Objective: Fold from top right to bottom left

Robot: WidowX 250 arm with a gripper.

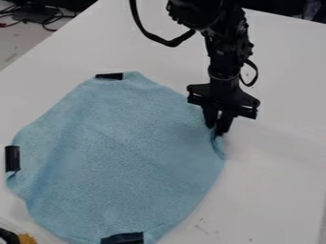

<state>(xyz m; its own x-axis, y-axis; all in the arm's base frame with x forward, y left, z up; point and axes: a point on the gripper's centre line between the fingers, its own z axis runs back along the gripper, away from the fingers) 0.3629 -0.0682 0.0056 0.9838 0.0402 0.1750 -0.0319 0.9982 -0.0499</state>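
Spreading beneath everything, the smooth white counter [283, 162] carried the light blue, soft-looking cloth [127, 157], which lay nearly flat and unfolded left of the black jointed robot arm [223, 52]. At the cloth's right edge, the black two-finger tool [215, 132] pointed down, its fingers close together and apparently pinching the puckered fabric; how firmly, I could not tell. The step in hand seemed to be taking hold of that side, with the fold itself not yet made. Next, the job called for a slight lift and a low diagonal carry toward the lower left, between the black rectangular left patch [12, 158] and the black rectangular bottom patch [122, 238], then a release.
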